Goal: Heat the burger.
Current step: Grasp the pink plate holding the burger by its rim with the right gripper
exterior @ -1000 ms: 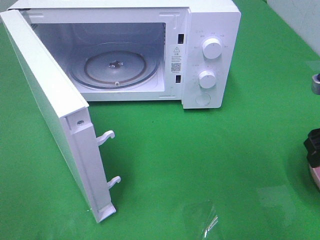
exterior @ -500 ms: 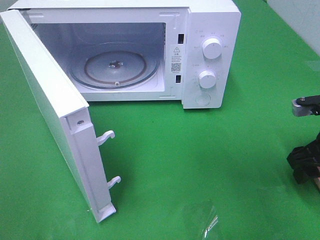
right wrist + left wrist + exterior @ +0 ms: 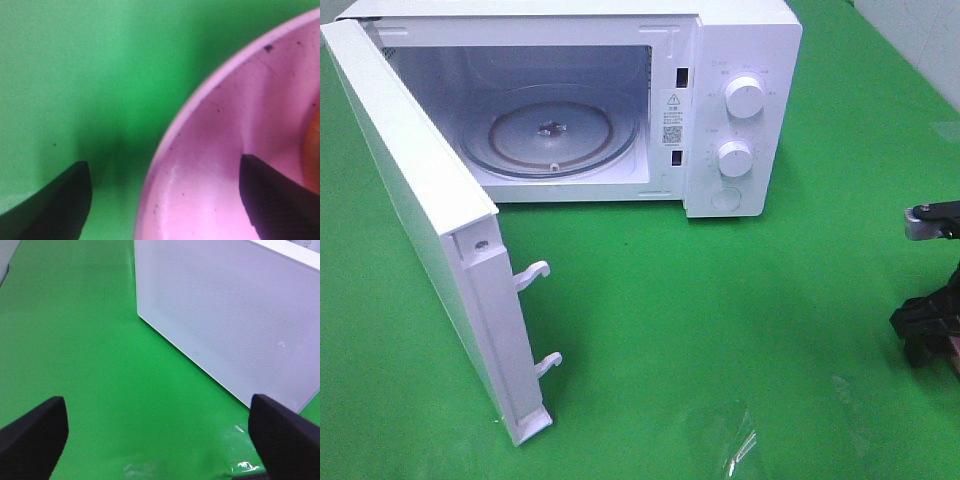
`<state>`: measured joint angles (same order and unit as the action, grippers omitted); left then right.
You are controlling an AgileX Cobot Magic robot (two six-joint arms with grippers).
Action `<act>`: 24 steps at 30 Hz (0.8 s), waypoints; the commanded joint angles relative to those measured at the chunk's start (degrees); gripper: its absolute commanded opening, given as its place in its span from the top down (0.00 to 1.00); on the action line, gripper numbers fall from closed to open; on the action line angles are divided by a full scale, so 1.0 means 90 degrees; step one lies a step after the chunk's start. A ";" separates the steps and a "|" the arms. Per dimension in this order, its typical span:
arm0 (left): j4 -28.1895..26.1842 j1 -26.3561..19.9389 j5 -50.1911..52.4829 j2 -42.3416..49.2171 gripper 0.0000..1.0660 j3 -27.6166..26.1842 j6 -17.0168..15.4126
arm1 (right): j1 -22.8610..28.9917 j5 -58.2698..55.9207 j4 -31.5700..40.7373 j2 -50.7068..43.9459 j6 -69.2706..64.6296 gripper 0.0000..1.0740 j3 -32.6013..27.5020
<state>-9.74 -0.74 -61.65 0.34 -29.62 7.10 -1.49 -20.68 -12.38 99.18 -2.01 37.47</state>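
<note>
Burger [image 3: 314, 150] barely shows, just an orange sliver of bun on the pink plate [image 3: 215, 150], at the right edge of the table [image 3: 720, 330], further in over the plate from your right end effector [image 3: 162, 172]. It's spread wide, straddling the rim — left end effector [image 3: 155, 440], spread too, is way off by the microwave door [image 3: 225, 315].

You had no wording you could actually read: on the microwave [image 3: 740, 60], the small white sticker [image 3: 672, 117] just left of the upper knob [image 3: 744, 97] carried a warning triangle above a QR code, with print too fine to make out. Faint grey markings ringed the upper knob and the lower knob [image 3: 734, 158] directly below it, all too small to read. In the left wrist view you saw a tiny mark [image 3: 196, 353] on the door [image 3: 235, 315] and its outer face, also illegible.
</note>
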 commanded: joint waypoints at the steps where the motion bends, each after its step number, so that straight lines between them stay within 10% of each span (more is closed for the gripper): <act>1: -0.0051 -0.0013 0.0006 0.0013 0.16 0.0000 -0.0006 | -0.0051 0.0045 0.0051 0.0223 -0.0102 0.29 -0.0038; 8: -0.0051 -0.0013 0.0006 0.0013 0.16 0.0000 -0.0006 | -0.0051 -0.0146 0.0051 0.0261 -0.0318 0.43 -0.0038; 19: -0.0051 -0.0013 0.0006 0.0013 0.16 0.0000 -0.0006 | -0.0045 -0.0395 0.0051 0.0261 -0.0337 1.00 -0.0038; 24: -0.0051 -0.0013 0.0006 0.0013 0.16 0.0000 -0.0006 | -0.0045 -0.0420 0.0064 0.0261 -0.0337 1.00 -0.0038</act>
<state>-9.74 -0.74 -61.65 0.34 -29.62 7.10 -1.55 -23.09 -12.32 99.81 -4.58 38.10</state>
